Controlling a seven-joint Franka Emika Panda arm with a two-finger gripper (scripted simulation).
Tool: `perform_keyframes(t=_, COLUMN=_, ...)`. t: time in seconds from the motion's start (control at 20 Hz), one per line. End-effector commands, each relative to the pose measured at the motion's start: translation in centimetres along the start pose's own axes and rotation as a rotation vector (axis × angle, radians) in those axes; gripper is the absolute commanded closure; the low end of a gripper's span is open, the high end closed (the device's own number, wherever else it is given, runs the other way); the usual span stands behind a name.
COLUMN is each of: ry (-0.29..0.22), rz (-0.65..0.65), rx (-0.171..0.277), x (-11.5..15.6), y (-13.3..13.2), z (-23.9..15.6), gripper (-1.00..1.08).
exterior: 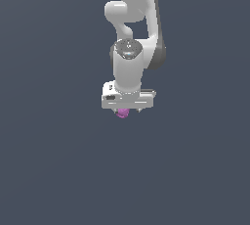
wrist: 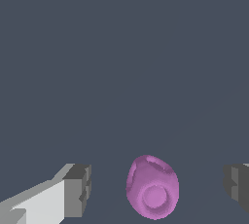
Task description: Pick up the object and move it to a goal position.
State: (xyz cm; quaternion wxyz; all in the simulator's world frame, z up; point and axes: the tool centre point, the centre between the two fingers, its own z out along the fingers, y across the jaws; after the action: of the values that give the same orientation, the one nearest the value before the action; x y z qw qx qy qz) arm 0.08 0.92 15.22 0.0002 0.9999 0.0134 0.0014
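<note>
Fingers (wrist: 78, 191) apart, obj (wrist: 152, 193) btwn, untouched

The wrist view shows the gripper (wrist: 158, 189) spread wide, its two grey finger pads (wrist: 78, 189) standing well apart. Between them sits the object (wrist: 152, 187), a magenta-pink bumpy lump with a round dimple on its facing side, clear gaps on both flanks, touching neither pad. Behind lies a plain dark slate-grey surface (wrist: 121, 62)

Free gaps flank the object (wrist: 152, 194) between the pincer (wrist: 158, 189) fingers.
</note>
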Motion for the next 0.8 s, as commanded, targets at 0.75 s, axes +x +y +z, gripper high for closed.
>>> perform_keyframes(t=0.75, ry=-0.028, rz=-0.009, rx=0.001, x=-0.96, y=-0.08, z=0.44, gripper=-0.92)
